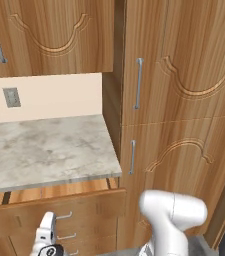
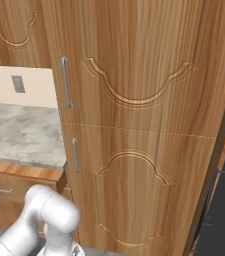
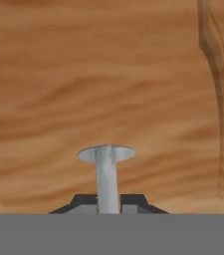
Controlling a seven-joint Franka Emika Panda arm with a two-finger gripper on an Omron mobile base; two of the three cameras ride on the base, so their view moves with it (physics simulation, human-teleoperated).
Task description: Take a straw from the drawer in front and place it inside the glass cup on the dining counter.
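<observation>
Left base view: drawer (image 1: 54, 192) partly open under the worktop (image 1: 44, 147); gripper (image 1: 46, 239) at its handle (image 1: 63, 216), pulling.
Right base view: drawer (image 2: 21, 172) far left.
Hand view: gripper (image 3: 107, 203) clamped on handle (image 3: 106, 174) (straw hidden inside, presumably).

Glossy white rounded arm (image 1: 171, 212), dark gripper fingers
</observation>
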